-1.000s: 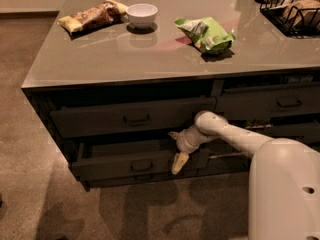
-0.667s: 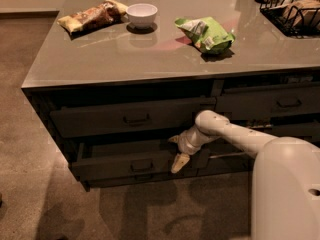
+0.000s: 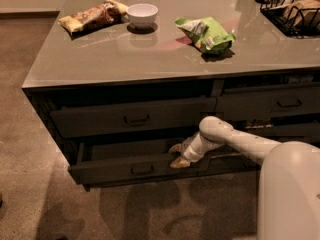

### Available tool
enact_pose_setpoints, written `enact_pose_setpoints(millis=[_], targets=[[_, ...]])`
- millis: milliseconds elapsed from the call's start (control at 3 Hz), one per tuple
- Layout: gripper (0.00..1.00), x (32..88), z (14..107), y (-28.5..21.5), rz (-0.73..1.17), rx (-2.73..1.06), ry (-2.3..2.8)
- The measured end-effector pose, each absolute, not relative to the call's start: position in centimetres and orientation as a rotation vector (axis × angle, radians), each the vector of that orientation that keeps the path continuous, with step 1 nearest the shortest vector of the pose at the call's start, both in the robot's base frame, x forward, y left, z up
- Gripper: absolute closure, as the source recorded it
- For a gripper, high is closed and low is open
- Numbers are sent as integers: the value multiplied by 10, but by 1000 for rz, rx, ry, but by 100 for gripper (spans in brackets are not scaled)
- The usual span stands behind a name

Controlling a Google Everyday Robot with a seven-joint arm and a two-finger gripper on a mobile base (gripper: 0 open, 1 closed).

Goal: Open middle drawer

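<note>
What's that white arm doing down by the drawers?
A robot is opening the middle drawer. Its gripper sits at the top edge of that drawer's front, right of the handle. The drawer is partly pulled out, its dark inside showing; the drawer above is shut. A white bowl and a green bag lie on the countertop.

Break-room kitchen: a counter [image 3: 125, 59] bearing bowl [image 3: 142, 15] and snack bag [image 3: 207, 34], claw [image 3: 177, 155] below.

Glossy grey surface [image 3: 125, 59] carrying snacks and a bowl.
White bowl [image 3: 142, 15] beside what looks like a snack packet [image 3: 92, 18], far left; green chip bag [image 3: 207, 34] centre; wire basket [image 3: 292, 11] far right. End effector [image 3: 177, 155] hangs below the front edge, fingers apart.
</note>
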State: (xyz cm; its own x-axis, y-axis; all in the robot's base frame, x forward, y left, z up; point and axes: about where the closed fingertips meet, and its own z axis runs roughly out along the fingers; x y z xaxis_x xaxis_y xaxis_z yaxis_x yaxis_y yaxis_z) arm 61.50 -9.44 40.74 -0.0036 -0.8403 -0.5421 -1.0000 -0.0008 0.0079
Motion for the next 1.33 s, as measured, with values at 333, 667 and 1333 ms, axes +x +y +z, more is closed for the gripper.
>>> enact_pose_setpoints(millis=[333, 667, 1333], targets=[[67, 614, 407, -95, 570, -1896, 1902], [49, 614, 409, -95, 570, -1896, 1902], [3, 613, 407, -93, 576, -1899, 1901]])
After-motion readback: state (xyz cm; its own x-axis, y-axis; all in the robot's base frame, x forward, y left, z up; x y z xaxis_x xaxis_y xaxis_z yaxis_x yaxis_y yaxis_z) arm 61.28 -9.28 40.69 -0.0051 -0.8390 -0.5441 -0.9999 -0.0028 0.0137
